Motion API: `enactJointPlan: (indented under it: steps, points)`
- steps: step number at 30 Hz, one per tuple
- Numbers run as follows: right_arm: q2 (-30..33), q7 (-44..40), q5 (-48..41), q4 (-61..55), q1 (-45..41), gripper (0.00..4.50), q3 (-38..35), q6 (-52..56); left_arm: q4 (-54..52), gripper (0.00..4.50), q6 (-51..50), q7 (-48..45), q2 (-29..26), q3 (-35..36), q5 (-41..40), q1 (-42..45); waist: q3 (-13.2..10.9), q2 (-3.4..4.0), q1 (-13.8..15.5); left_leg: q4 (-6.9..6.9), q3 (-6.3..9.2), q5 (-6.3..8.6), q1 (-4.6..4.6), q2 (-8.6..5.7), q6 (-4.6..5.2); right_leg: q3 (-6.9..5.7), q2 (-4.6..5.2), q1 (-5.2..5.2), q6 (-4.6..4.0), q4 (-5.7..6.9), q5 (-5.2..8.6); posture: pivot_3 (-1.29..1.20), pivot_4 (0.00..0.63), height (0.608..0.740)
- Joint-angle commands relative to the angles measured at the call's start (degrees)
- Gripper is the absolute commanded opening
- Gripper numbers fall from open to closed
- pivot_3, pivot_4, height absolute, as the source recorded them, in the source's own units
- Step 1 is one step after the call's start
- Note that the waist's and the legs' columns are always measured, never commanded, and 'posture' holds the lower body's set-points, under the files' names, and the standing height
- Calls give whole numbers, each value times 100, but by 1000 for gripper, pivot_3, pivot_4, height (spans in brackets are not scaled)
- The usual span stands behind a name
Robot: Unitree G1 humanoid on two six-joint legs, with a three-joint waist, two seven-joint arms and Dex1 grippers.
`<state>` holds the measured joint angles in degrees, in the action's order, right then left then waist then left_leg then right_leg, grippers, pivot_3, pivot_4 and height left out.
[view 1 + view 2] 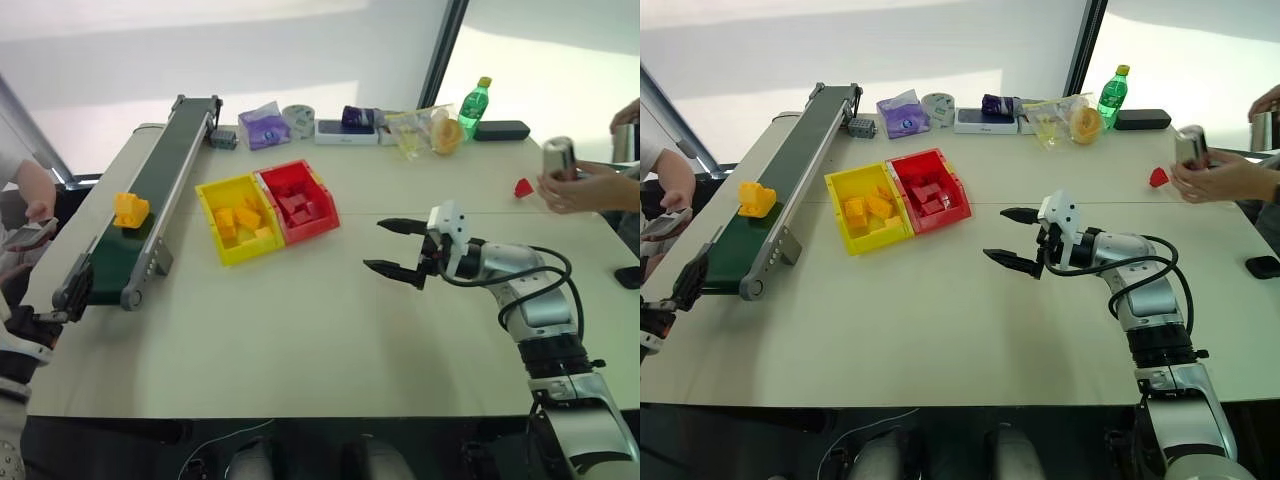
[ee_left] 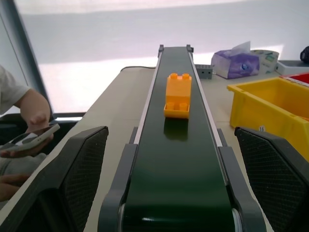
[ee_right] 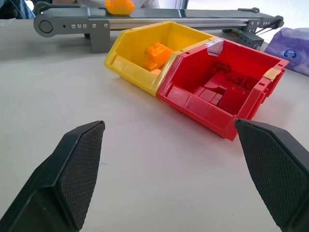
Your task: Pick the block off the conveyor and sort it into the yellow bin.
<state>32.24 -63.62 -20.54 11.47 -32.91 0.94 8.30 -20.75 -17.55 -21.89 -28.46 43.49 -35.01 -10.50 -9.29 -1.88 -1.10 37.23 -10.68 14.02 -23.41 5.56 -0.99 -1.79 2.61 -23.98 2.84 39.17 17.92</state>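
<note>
Left wrist view: wide-open, empty left hand (image 2: pixel 170 186) straddling dark green conveyor belt (image 2: pixel 176 164), chunky orange plastic block (image 2: pixel 178 95) dead ahead.

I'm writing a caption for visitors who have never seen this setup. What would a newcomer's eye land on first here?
Probably the yellow bin and the red bin, side by side mid-table and each loaded with blocks of its own colour. Next, the block, alone on the conveyor along the table's left edge, with the open left hand lined up at the belt's near end. The open right hand hovers over bare table right of the bins.
</note>
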Motion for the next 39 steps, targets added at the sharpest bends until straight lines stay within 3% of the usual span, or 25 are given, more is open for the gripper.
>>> enactJointPlan:
  steps: [1, 10, 18, 21, 25, 26, 34, 39]
  points:
    - [-2, 0, -56, -212, -155, 4500, -86, -36, 92, 4439, -354, -3, -413, -62, -70, 190, 0, 0, 0, 0, 0, 0, 0, 0, 0, 0, 0, 0, 0, 0, 0, 0, 150, 740]
    - [-7, 52, -73, -342, -120, 4500, -65, 51, 1093, 4439, -1235, -333, -1375, -617, 6, 1057, -1, 1, -4, -4, -4, -4, 0, 0, -7, -1, 0, -4, 0, 0, 0, 0, 150, 740]
    - [63, 131, -115, -551, 71, 4500, -148, 137, 1556, 4439, -1455, -701, -1589, -1024, 195, 1254, -1, 2, -6, -8, -8, -4, -1, 0, -8, 0, 2, -9, 0, 0, 0, 0, 150, 740]
    - [91, 160, -134, -605, 102, 4500, -162, 168, 1519, 3592, -1442, -711, -1555, -1062, 231, 1295, -1, 2, -5, -8, -9, -4, -1, 0, -8, -1, 2, -10, 0, 0, 0, 0, 150, 740]
    - [113, 193, -141, -629, 123, 4500, -170, 182, 1459, 1549, -1437, -577, -1517, -852, 193, 1351, -1, 2, -5, -8, -8, -4, -1, 1, -8, 0, 3, -10, 0, 0, 0, 0, 150, 740]
    - [110, 196, -137, -619, 125, 4500, -168, 173, 1318, 1351, -1459, -524, -1499, -786, 115, 1400, -1, 2, -5, -8, -9, -4, -1, 1, -8, 0, 4, -10, 0, 0, 0, 0, 150, 740]
    - [49, 182, -92, -458, 47, 4500, -116, 78, 523, 1378, -1741, -202, -1326, -961, -218, 1860, -1, 2, 14, -7, -8, -4, -2, -1, -8, 1, 5, -8, 1, 0, -1, 0, 150, 740]
    - [36, 211, -108, -514, -3, 4500, -108, 125, 388, 1378, -1940, 333, -909, -1735, -88, 2895, -1, 1, 38, 0, -3, -5, -1, -4, -8, 0, 2, 1, 3, 1, -2, 0, 150, 740]
